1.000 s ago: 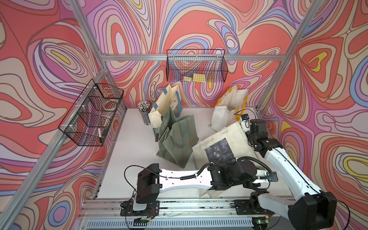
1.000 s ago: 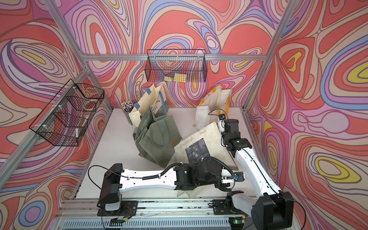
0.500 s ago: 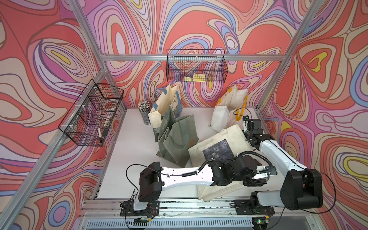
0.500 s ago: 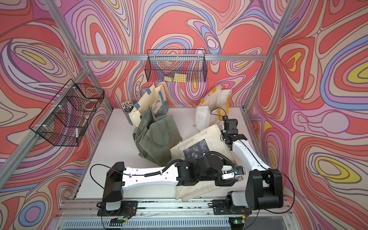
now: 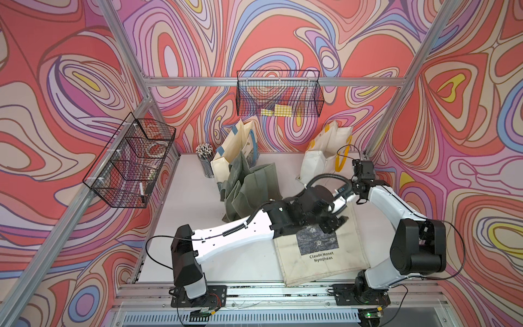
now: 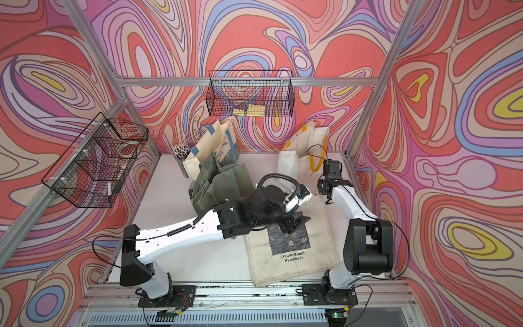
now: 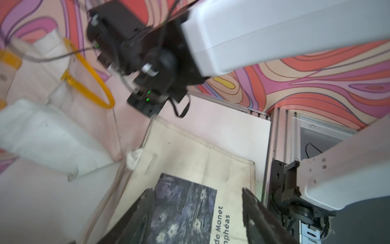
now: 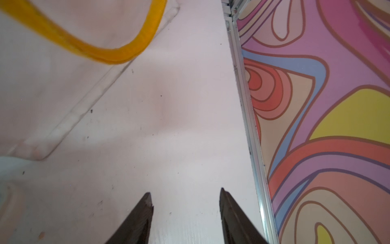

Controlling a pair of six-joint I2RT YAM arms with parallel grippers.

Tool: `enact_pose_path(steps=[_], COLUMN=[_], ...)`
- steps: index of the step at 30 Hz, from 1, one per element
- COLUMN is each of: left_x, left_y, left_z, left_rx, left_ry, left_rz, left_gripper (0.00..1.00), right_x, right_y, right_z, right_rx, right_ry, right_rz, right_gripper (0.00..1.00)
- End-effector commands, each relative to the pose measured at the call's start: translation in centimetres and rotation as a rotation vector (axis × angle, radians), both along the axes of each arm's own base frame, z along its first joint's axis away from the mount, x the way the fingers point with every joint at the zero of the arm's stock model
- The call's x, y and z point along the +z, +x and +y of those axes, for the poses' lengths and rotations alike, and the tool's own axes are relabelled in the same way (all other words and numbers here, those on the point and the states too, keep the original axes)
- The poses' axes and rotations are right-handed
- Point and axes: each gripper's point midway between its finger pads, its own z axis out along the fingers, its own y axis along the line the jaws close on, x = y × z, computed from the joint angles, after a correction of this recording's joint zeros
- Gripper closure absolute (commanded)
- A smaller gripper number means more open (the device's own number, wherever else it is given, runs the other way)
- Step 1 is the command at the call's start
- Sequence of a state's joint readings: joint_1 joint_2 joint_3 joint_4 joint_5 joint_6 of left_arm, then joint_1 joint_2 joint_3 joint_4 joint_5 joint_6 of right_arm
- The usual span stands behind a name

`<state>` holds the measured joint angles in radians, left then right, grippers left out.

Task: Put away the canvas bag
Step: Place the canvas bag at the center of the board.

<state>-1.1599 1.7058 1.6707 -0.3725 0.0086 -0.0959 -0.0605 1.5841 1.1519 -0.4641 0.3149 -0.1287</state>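
The canvas bag (image 5: 319, 254) (image 6: 294, 254) is cream with a dark Claude Monet print. It lies flat at the table's front right, its bottom edge over the front rail. My left gripper (image 5: 335, 222) (image 6: 297, 222) (image 7: 197, 190) hovers open high above the print, with the cloth (image 7: 190, 152) showing between its spread jaws. My right gripper (image 5: 358, 165) (image 6: 328, 167) (image 8: 185, 196) is open over bare table beyond the bag's top corner. It holds nothing and sits close to the right wall.
A white bag with yellow handles (image 5: 325, 158) (image 8: 95, 48) stands at the back right, near my right gripper. A green bag (image 5: 249, 189), a blue-handled bag (image 5: 235, 153) and a pencil cup (image 5: 205, 158) crowd the back left. Wire baskets hang on the back wall (image 5: 278, 93) and left wall (image 5: 133, 161).
My left gripper opened and let go of the canvas bag, which now lies flat. The left arm rose and drew back over the print; the right arm folded back toward the corner.
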Motion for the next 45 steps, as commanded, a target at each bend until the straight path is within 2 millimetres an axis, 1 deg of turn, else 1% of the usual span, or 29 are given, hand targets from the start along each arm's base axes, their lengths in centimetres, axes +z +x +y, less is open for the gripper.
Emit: enact_pose_path(steps=[1, 3, 4, 7, 9, 13, 16, 18, 20, 21, 23, 24, 26, 28, 31, 34, 37, 39, 42, 45], left_x=[-4.2, -5.7, -6.1, -7.3, -8.6, -10.5, -11.6, -12.0, -12.1, -12.1, -12.1, -12.2, -12.8, -13.5, -14.7, -14.9, -14.8, -14.7, -14.9, -14.9], left_y=[0.7, 1.2, 1.5, 2.0, 2.3, 3.5, 5.2, 6.3, 7.4, 7.7, 8.0, 8.0, 7.5, 7.1, 7.1, 7.9, 8.5, 8.6, 9.5, 10.5], left_z=[3.7, 4.5, 4.7, 4.4, 4.0, 3.0, 2.7, 3.2, 4.3, 4.8, 5.6, 6.0, 6.5, 6.9, 7.2, 8.0, 8.3, 8.3, 9.0, 9.3], left_rx=[0.118, 0.137, 0.143, 0.143, 0.14, 0.146, 0.195, 0.238, 0.295, 0.31, 0.331, 0.335, 0.321, 0.309, 0.319, 0.365, 0.393, 0.403, 0.451, 0.488], left_ry=[0.1, 0.124, 0.136, 0.196, 0.254, 0.34, 0.362, 0.361, 0.345, 0.336, 0.319, 0.322, 0.347, 0.38, 0.411, 0.416, 0.401, 0.4, 0.407, 0.392], left_rz=[0.27, 0.348, 0.361, 0.368, 0.386, 0.394, 0.408, 0.444, 0.475, 0.495, 0.533, 0.544, 0.555, 0.567, 0.584, 0.594, 0.594, 0.587, 0.575, 0.577], left_gripper=[0.33, 0.33, 0.33, 0.33, 0.32, 0.3, 0.3, 0.3, 0.3, 0.29, 0.29, 0.29, 0.29, 0.29, 0.29, 0.29, 0.28, 0.27, 0.27, 0.26], right_x=[1.0, 1.2, 1.1, 0.7, 1.1, 3.0, 3.6, 3.5, 3.0, 2.6, 1.7, 1.3, 0.3, -0.3, 0.0, 0.7, 0.1, -0.6, -1.2, -1.8], right_y=[-0.5, -0.6, -0.6, -0.6, -0.6, -1.0, -1.8, -2.4, -3.0, -3.3, -3.9, -4.3, -5.0, -5.6, -5.8, -5.7, -5.6, -5.4, -5.1, -5.1], right_z=[-1.5, -1.9, -2.0, -2.2, -2.2, -1.2, 0.2, 1.6, 3.1, 3.4, 4.3, 4.5, 5.4, 6.0, 7.3, 8.8, 10.2, 10.8, 10.9, 10.9], right_rx=[-0.06, -0.066, -0.066, -0.079, -0.086, -0.068, -0.035, -0.001, 0.023, 0.022, 0.029, 0.018, 0.021, 0.015, 0.031, 0.075, 0.113, 0.122, 0.109, 0.095], right_ry=[-0.004, 0.023, 0.031, 0.049, 0.064, 0.124, 0.199, 0.271, 0.353, 0.375, 0.427, 0.437, 0.487, 0.523, 0.58, 0.574, 0.535, 0.555, 0.54, 0.533], right_rz=[0.011, 0.003, 0.008, 0.028, 0.032, 0.009, 0.026, 0.046, 0.066, 0.077, 0.107, 0.125, 0.164, 0.178, 0.136, 0.101, 0.132, 0.149, 0.156, 0.189], right_gripper=[0.44, 0.44, 0.44, 0.43, 0.43, 0.43, 0.43, 0.43, 0.43, 0.43, 0.44, 0.45, 0.45, 0.43, 0.38, 0.35, 0.33, 0.33, 0.34, 0.37])
